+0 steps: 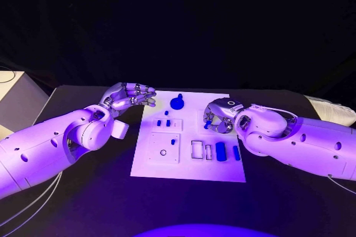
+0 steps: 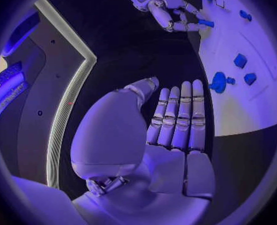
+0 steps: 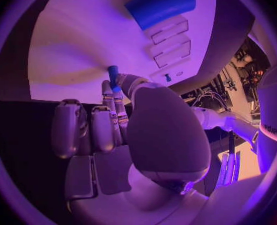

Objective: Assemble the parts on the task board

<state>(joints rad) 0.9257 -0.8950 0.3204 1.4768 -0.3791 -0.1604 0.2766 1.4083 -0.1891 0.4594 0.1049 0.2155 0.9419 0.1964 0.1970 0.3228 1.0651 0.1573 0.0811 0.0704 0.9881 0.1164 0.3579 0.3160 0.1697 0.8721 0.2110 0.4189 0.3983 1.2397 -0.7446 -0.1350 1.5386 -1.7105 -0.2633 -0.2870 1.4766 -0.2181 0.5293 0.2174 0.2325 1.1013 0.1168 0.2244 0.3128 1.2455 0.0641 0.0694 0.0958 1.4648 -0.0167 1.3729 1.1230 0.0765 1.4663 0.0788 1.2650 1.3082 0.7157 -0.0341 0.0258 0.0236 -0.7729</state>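
The task board [image 1: 189, 167] lies flat in the middle of the black table [image 1: 297, 206], and most of its blue parts are on it: a round knobbed part [image 1: 176, 102] near the far edge, two small pegs [image 1: 167, 123] in a raised block, and a blue cylinder [image 1: 220, 150] beside a slimmer blue bar [image 1: 236, 153] next to two open rectangular slots [image 1: 197, 149]. One small blue peg [image 3: 113, 75] is off the board's surface, pinched between the fingertips of the right hand [image 1: 216, 119] just above the board's right half. The left hand [image 1: 130, 97] hovers at the board's far-left corner, palm tilted down, fingers loosely curled and side by side, holding nothing. Judging by the empty slots and loose pieces, assembly seems barely begun, with nearly every part yet to be seated.
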